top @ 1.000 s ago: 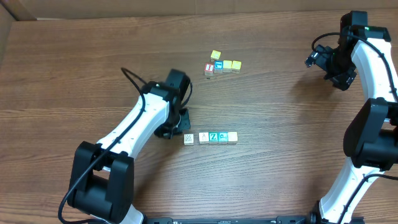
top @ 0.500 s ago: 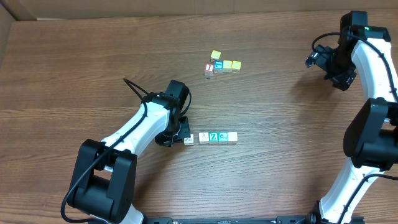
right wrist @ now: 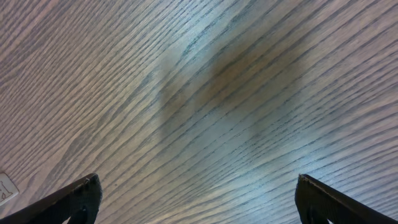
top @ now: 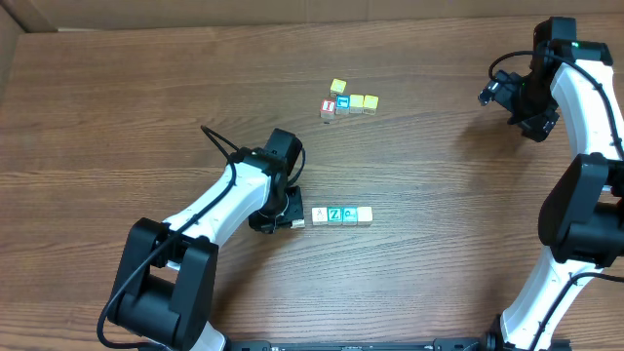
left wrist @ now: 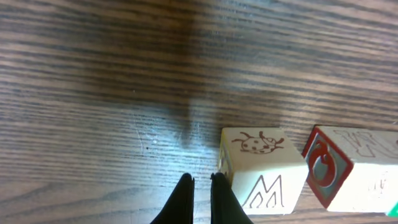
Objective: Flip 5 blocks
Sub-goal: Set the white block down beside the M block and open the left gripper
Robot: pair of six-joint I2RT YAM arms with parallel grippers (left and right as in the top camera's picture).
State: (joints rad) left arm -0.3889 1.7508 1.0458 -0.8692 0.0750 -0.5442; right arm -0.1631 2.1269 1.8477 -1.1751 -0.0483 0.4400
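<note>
Five blocks sit in a short row near the middle of the wooden worktop (top: pixel 146 107), and we can pick out four of them plainly from overhead. From its left end these are a white block (top: pixel 320 214), the green block (top: pixel 335 214) with a white Z, the teal block (top: pixel 351 214) and the pale yellow block (top: pixel 365 214), all set side by side and touching or nearly so.

The fifth, the end white block (left wrist: pixel 261 167), lies at the left end of the row. From overhead it is mostly hidden under the left claw (left wrist: pixel 201 182). The left wrist view shows it well: a letter M on its top face and a ladybird drawn on the side towards the camera. Just to its right in that view the neighbouring white block shows a red side face with a white ring.

We see the left claw closed, its two fingers pressed together and gripping nothing. Its tips are low over the wood just beside the left edge of the end white block. We cannot tell whether they touch it.

The right claw (right wrist: pixel 196 186) is spread wide and holds nothing. It hangs over bare wood near the far right of the worktop, well apart from the row.

Farther back sits a loose group of other cubes (top: pixel 349 100): yellow ones, a blue one and one with a red-and-white face.
</note>
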